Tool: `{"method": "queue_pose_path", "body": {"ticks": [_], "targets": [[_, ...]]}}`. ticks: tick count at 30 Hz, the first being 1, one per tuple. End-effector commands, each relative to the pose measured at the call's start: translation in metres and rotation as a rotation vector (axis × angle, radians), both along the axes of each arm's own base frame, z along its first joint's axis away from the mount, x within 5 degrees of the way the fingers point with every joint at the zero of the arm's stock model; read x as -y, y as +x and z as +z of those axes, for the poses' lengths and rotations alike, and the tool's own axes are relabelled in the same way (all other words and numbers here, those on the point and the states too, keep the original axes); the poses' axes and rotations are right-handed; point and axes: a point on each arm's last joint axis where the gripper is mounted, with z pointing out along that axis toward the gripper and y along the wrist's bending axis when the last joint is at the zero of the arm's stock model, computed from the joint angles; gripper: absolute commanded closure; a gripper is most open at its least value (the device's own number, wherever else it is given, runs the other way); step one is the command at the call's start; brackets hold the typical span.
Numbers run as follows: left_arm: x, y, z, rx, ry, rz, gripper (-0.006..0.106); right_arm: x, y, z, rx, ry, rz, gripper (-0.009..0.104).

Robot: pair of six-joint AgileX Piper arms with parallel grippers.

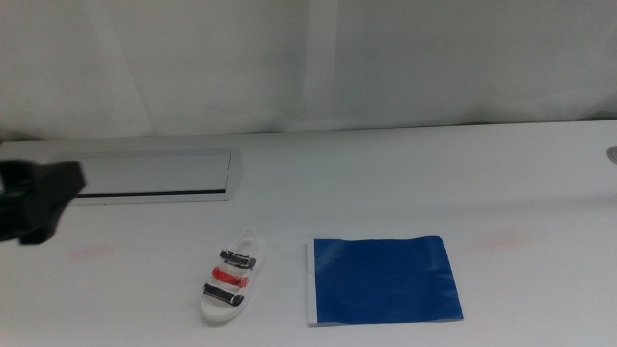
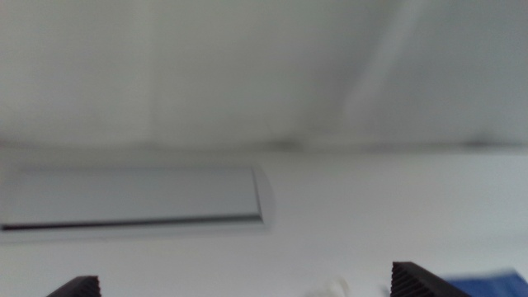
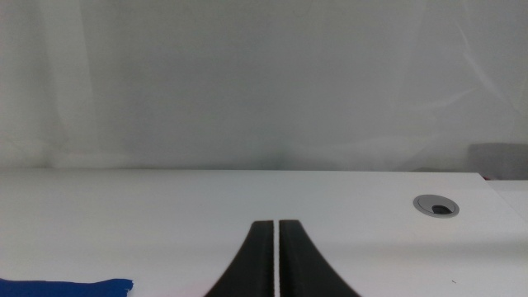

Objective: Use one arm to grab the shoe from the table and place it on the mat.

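The white sandal [image 1: 232, 279] lies on the counter [image 1: 405, 183], just left of the blue mat [image 1: 383, 280], its long axis slanting from near-left to far-right; the left pincer [image 1: 37, 200] hangs at the middle view's left edge, so the sandal lies to its right and nearer the camera, and this arm is probably the closer one; its jaws stand wide apart in its wrist view; the right pincer [image 3: 276, 262], absent from the middle view, has its jaws together, with the mat's corner and a cable grommet [image 3: 436, 206] visible in its wrist view.
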Motion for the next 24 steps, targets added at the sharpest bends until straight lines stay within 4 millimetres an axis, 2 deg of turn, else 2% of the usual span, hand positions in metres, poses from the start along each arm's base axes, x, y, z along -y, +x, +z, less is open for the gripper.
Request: {"method": "queue_pose_path", "body": {"ticks": [1, 8, 13, 14, 18, 24], "targets": [[0.006, 0.022, 0.001, -0.100, 0.011, -0.079, 0.014, 0.000, 0.000, -0.012, -0.031, -0.016, -0.003, 0.098], [0.025, 0.078, -0.001, -0.283, 0.044, -0.240, 0.014, 0.000, 0.000, -0.012, -0.031, -0.016, -0.003, 0.098], [0.056, 0.111, -0.016, -0.361, 0.068, -0.337, 0.014, 0.000, 0.000, -0.012, -0.031, -0.016, -0.003, 0.098], [0.068, 0.120, -0.025, -0.401, 0.114, -0.357, 0.014, 0.000, 0.000, -0.012, -0.031, -0.016, -0.003, 0.098], [0.088, 0.133, -0.052, -0.523, 0.203, -0.354, 0.014, 0.000, 0.000, -0.012, -0.031, -0.016, -0.003, 0.098], [0.104, 0.147, -0.092, -0.657, 0.242, -0.336, 0.014, 0.000, 0.000, -0.012, -0.031, -0.016, -0.003, 0.098]]}}
